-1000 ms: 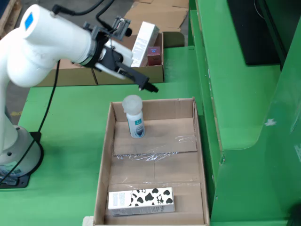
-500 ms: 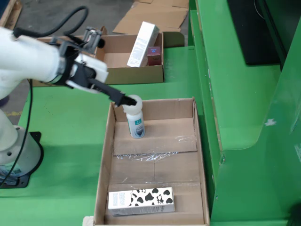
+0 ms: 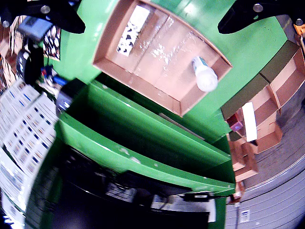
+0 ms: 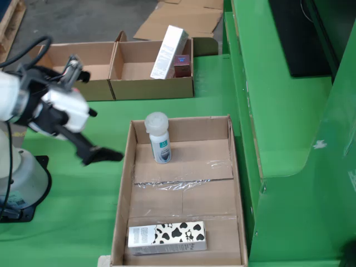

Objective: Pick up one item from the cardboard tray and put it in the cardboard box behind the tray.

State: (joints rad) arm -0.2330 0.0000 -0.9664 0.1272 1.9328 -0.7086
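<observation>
Cardboard tray: the shallow tray [image 4: 125,183] lies on the green tabletop [image 4: 78,222], long side running from the near edge toward the far edge, with clear tape glinting across its floor.
Bottle: a white bottle with a frosted cap [image 4: 158,139] stands upright near the tray's far-left corner in the fixed view; in the wrist view the same bottle [image 3: 204,75] shows close to one end wall of the tray.
Carton: a cow-patterned carton [image 4: 167,237] lies flat along the tray's near edge, well apart from the bottle.
Cardboard box: the target box [image 4: 133,88] sits at the far edge of the tabletop behind the tray, holding a tall white carton [image 4: 170,52] leaning against a small dark red box [image 4: 182,65]; another open box [image 4: 78,72] adjoins it on the left.
Tool: the tool [image 4: 97,156] hangs over bare tabletop just left of the tray's left wall, outside the tray; the wrist view shows its dark fingers [image 3: 59,16] spread wide at both upper corners with nothing between them, so it is open and empty.
Step in hand: I judge the approach to a pick is under way, with no item grasped yet.
Next move: probably carry the tool rightward over the tray wall, centre the spread fingers on one item (the upright bottle is nearest), descend and close.
</observation>
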